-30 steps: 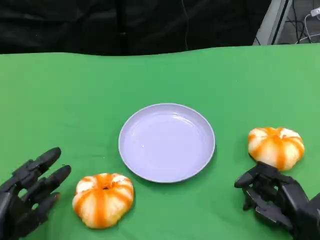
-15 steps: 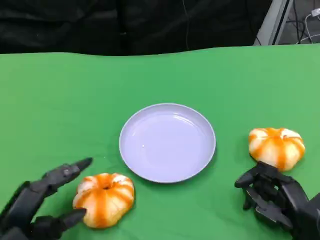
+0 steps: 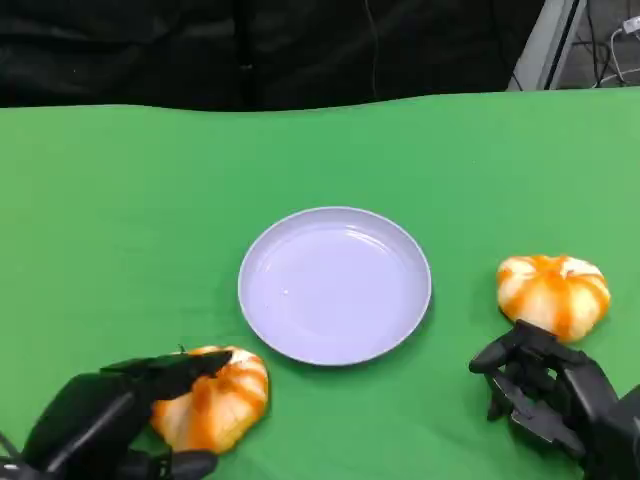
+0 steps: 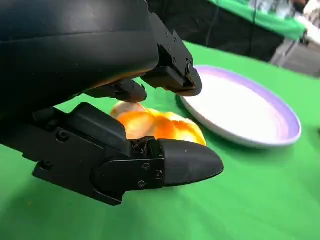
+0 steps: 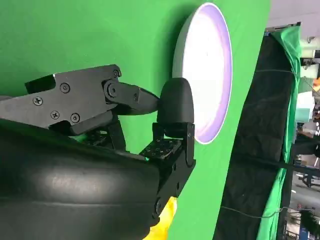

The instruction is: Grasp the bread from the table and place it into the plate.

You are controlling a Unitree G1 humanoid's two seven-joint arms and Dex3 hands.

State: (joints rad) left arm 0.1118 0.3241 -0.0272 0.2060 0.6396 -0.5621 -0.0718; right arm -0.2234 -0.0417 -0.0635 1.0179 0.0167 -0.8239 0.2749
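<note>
Head view: L hand (image 3: 110, 420) w/ fingers spread around near bun (image 3: 212, 398), not clamped, just front-left of plate (image 3: 335, 285). R hand (image 3: 555, 395) curled, holding nothing, just in front of 2nd bun (image 3: 552, 293), right of plate.

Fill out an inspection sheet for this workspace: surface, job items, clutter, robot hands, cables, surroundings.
Surface: green table, flat cloth cover.
Job's things: lilac plate at the centre, nothing in it; bread near left hand on the table; bread near right hand on the table.
Clutter: nothing seen.
Robot hands: left robot hand has fingers around the near-left bread, above and below it; contact cannot be told. Right robot hand sits beside the other bread, fingers curled, holding nothing.
Cables: thin cables beyond the table's far right corner.
Surroundings: black curtain behind the table.
</note>
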